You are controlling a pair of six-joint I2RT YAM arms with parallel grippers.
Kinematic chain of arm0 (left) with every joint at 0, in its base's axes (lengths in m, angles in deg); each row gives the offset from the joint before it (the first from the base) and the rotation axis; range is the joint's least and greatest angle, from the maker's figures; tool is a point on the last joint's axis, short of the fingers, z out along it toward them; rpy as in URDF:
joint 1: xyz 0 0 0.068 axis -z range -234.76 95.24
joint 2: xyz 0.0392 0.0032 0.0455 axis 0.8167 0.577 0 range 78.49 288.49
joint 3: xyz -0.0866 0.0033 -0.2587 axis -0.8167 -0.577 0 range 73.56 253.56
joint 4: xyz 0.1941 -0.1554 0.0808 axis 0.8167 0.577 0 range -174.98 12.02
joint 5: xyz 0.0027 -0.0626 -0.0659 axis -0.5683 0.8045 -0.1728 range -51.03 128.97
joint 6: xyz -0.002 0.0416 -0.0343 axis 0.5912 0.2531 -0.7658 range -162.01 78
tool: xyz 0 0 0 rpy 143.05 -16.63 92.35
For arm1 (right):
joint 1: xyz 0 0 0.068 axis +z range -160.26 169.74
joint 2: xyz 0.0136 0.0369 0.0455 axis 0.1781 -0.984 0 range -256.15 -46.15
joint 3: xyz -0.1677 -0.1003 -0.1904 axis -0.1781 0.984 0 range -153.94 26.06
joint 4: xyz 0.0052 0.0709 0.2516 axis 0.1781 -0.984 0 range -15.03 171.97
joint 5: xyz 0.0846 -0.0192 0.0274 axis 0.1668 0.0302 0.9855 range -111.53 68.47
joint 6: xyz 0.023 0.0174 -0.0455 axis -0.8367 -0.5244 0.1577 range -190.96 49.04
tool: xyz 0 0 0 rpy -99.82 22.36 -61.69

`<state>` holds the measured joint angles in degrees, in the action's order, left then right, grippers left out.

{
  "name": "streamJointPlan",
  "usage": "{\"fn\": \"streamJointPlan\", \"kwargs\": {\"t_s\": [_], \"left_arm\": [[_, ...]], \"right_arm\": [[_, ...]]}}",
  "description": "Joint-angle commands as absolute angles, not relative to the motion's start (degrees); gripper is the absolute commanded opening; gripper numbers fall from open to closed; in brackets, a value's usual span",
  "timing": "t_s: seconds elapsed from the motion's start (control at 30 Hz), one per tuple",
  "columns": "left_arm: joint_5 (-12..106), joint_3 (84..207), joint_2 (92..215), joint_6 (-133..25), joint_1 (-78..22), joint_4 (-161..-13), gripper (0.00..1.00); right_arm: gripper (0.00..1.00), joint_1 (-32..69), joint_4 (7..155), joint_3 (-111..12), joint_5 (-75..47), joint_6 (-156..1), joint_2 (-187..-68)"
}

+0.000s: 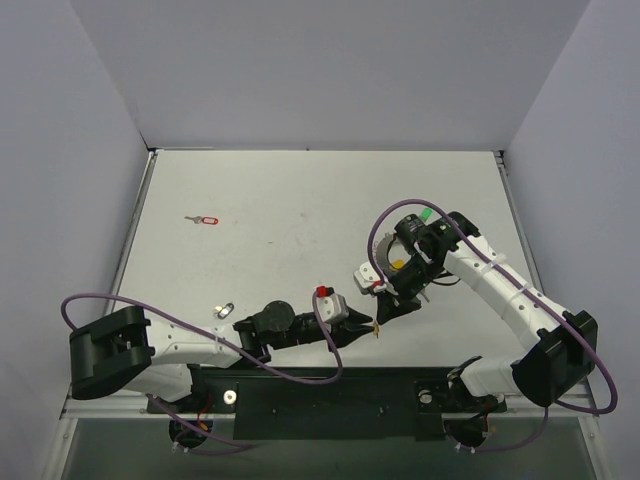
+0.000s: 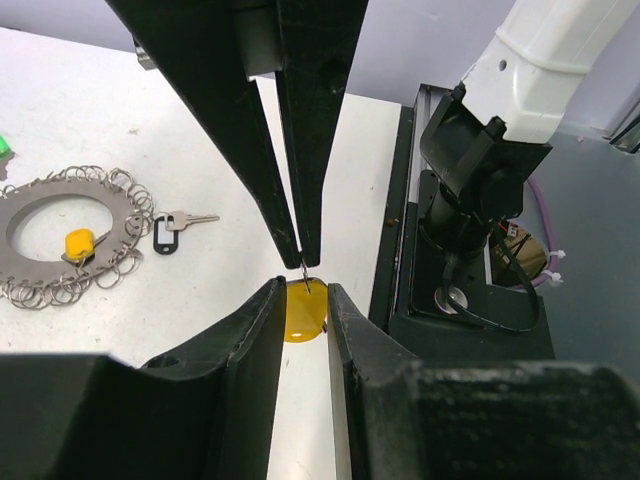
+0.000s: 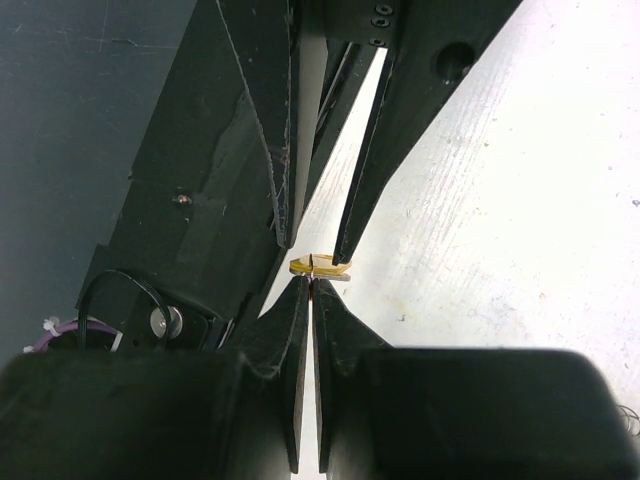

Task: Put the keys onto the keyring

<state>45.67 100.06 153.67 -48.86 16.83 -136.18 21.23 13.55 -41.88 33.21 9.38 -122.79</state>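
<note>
The desk (image 1: 300, 200) is carrying the keyring (image 2: 120, 215), lying flat and unheld at 9 o'clock in the left wrist view. The left tool (image 2: 305, 297) is part-open and about to clamp the yellow key (image 2: 305, 314) by its head. The right tool (image 2: 302, 258) is pinching fully shut on the key's thin metal end. If the two end up pulling unevenly, I'm expecting that key to twist free and drop.

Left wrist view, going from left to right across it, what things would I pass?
keyring → dark grey key → yellow key → right arm's base
</note>
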Motion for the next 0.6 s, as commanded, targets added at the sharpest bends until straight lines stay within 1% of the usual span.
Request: {"fn": "streamJointPlan", "kwargs": {"t_s": [0.0, 0.37, 0.47, 0.57], "left_arm": [[45.6, 102.6, 154.5, -49.7, 17.2, -137.7, 0.33], [44.5, 103.4, 155.6, -49.9, 17.2, -138.1, 0.32], [45.1, 104.0, 156.3, -50.2, 17.2, -138.2, 0.27], [45.2, 104.1, 157.1, -50.7, 17.2, -138.5, 0.23]], "right_arm": [[0.0, 20.9, 11.8, -41.4, 35.4, 8.5, -121.4], [0.0, 21.0, 12.5, -41.4, 35.9, 7.7, -121.6], [0.0, 21.0, 13.0, -41.4, 35.9, 7.5, -121.6], [0.0, 21.3, 13.1, -41.6, 35.9, 7.3, -121.7]]}}
